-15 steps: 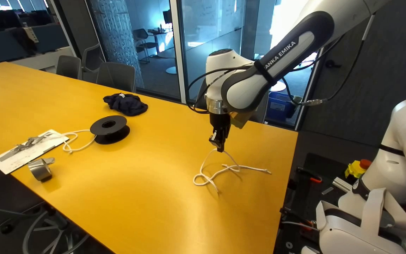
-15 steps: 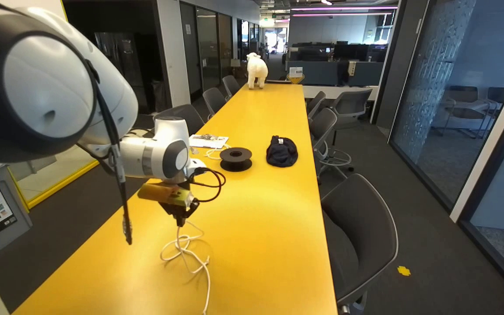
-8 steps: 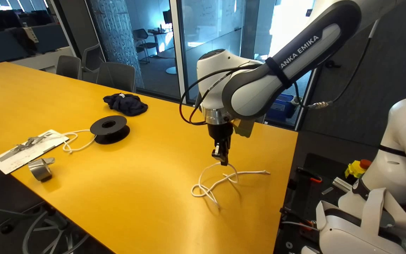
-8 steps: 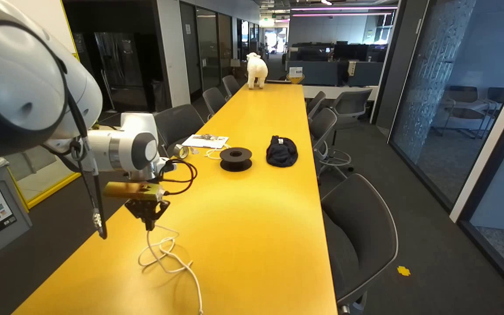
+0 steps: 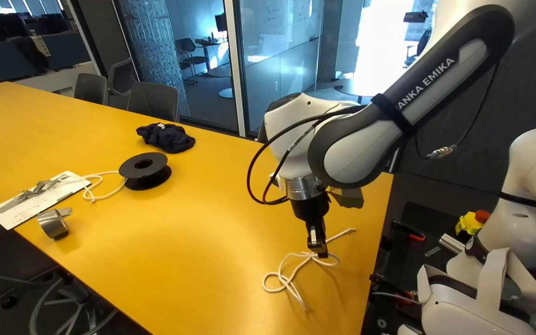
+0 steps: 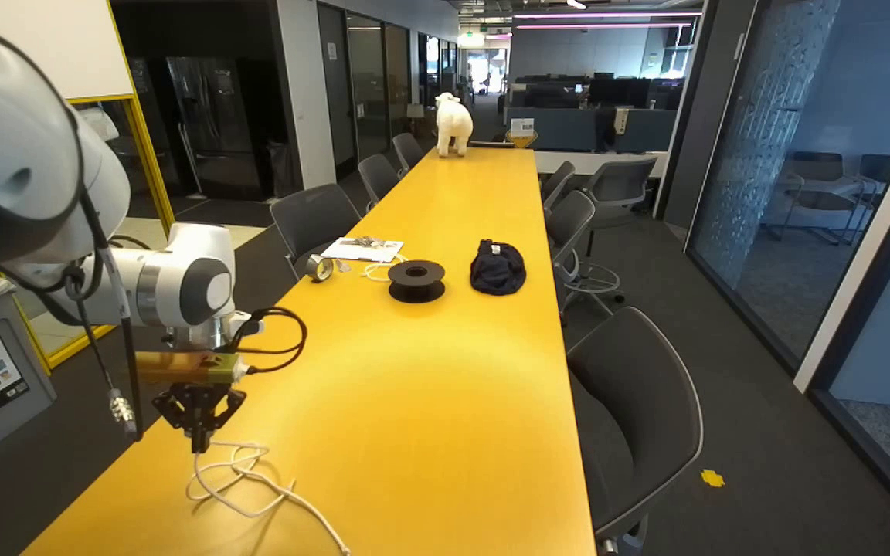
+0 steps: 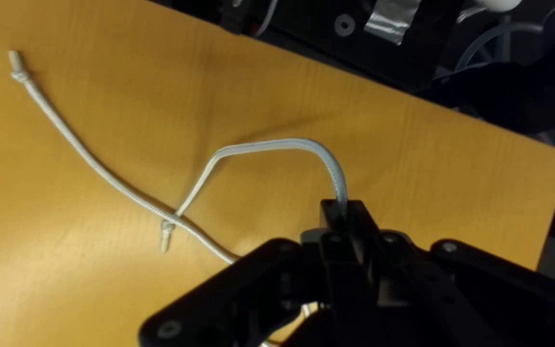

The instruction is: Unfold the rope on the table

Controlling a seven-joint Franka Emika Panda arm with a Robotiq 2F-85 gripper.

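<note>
In the wrist view, my gripper (image 7: 344, 213) pinches the rope (image 7: 282, 143), which arcs from its jaws toward eleven o'clock.

Closed hand (image 6: 199, 445) downward beneath the bent arm (image 5: 417, 95).

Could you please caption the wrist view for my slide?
Gripper pinching a whitish rope that crosses itself near one knotted end, over the yellow-orange table.

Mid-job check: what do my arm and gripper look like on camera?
The arm is white and dark grey, with "ANKA EMIKA" lettering beside a black strap. Dark cables loop near a silver collar. The gripper is black and hinged, below a golden-olive block.
</note>
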